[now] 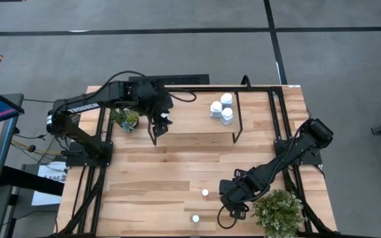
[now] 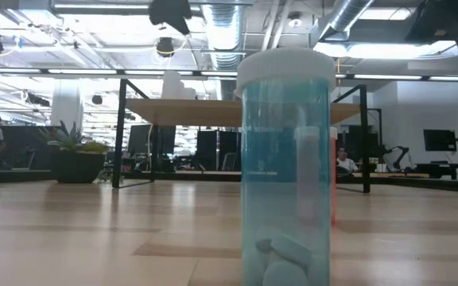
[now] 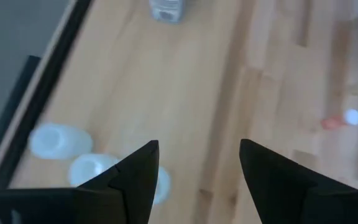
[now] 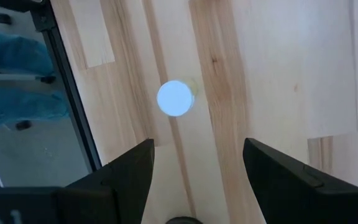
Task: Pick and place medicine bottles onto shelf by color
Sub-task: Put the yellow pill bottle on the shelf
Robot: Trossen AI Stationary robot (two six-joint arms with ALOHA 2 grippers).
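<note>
Left pincer (image 1: 161,124) open over the shelf (image 1: 197,114) left end, three bottles beside it. Right pincer (image 1: 233,198) open, empty, near-right of shelf, by a bottle (image 1: 205,193).

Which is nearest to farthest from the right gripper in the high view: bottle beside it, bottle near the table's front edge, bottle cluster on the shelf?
From the right gripper:
1. Bottle beside it, toward the table's middle.
2. Front-edge bottle.
3. Shelf cluster, far side.

Left claw (image 1: 162,123) and right claw (image 1: 235,210) both gape, empty.

Three white bottles (image 1: 221,109) clustered upright at each end of shelf (image 1: 197,116); two on table.
</note>
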